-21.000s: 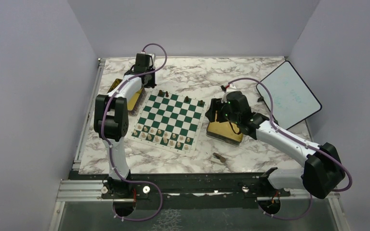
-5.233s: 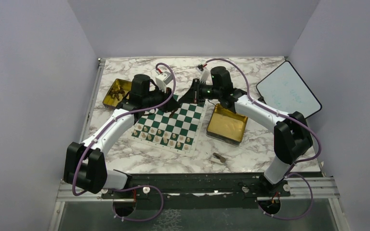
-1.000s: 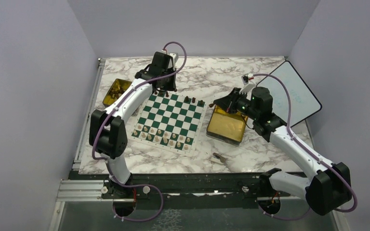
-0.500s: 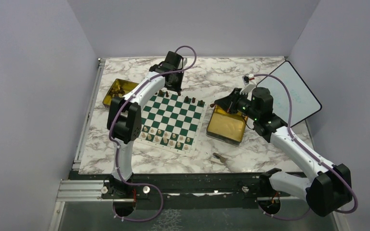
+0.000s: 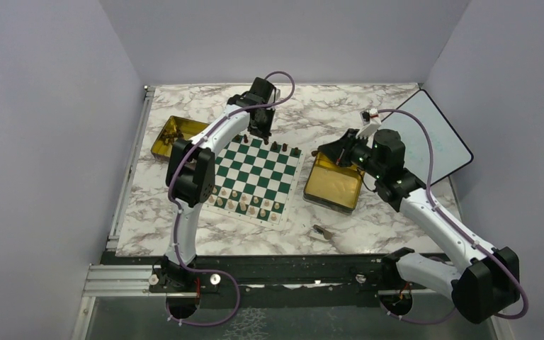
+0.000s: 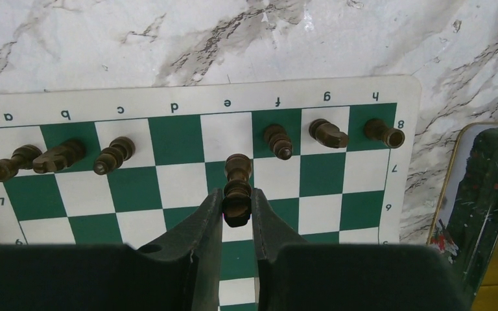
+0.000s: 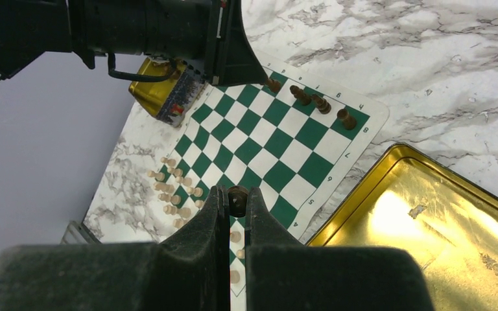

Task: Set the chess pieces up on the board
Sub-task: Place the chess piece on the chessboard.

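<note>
Marble table with left gold tin, right gold tin and white tablet

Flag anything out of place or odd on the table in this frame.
One small dark brown piece lies on its side on the marble table, apart from the board and nearer the arm bases than the right-hand gold tin. Nothing else stands out.

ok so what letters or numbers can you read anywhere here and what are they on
"a b c d e f g h": board top border, left wrist view, upside down.
"8", "7", "6": both side borders of the board, same view.
Border marks in the right wrist view: "8", "7", "6", "5" down one side; letters small.
Tablet: faint marks, too blurred to read.
</note>
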### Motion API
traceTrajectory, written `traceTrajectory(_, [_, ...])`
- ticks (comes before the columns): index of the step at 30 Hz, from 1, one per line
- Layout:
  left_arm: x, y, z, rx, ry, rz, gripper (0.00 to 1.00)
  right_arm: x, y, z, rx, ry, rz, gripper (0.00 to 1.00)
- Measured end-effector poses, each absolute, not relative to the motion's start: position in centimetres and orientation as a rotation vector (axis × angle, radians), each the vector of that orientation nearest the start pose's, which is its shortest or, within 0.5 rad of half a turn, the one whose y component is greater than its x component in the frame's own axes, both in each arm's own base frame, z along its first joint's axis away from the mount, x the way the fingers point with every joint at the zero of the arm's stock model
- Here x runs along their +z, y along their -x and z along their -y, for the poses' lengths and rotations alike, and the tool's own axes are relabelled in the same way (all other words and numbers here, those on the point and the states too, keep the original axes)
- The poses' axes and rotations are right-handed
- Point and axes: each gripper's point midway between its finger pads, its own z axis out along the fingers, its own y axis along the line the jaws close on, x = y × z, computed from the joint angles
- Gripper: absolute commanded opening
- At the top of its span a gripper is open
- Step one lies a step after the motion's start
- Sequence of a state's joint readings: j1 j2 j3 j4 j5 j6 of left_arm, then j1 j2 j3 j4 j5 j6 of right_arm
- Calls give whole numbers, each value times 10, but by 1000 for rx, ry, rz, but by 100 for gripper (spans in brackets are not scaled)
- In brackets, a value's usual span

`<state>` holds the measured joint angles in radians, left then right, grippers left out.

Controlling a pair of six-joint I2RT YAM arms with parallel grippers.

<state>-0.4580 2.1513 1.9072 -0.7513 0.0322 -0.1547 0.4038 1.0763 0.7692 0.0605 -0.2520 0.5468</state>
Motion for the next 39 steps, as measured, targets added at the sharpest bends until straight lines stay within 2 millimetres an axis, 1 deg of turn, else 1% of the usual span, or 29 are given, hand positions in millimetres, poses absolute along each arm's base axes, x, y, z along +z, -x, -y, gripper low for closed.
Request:
traceTrajectory(4, [94, -459, 241, -260, -409, -2573, 19, 241, -313, -203, 887, 50, -1889, 6])
traceTrajectory(13, [81, -464, 240, -212, -411, -2592, 20, 241, -313, -203, 883, 55, -1888, 6])
traceTrajectory(23, [76, -465, 239, -195, -416, -2601, 22, 241, -313, -202, 880, 53, -1888, 6])
traceTrajectory(31, [67, -466, 240, -188, -424, -2616, 22, 241, -313, -202, 879, 52, -1888, 6])
traceTrajectory(36, [66, -465, 240, -187, -425, -2619, 22, 241, -314, -202, 876, 50, -1888, 6])
traceTrajectory(38, [65, -465, 240, -186, -425, -2620, 24, 241, -314, -202, 876, 50, -1888, 6])
traceTrajectory(39, [65, -465, 240, -185, -425, -2620, 27, 241, -314, -202, 876, 50, -1888, 6])
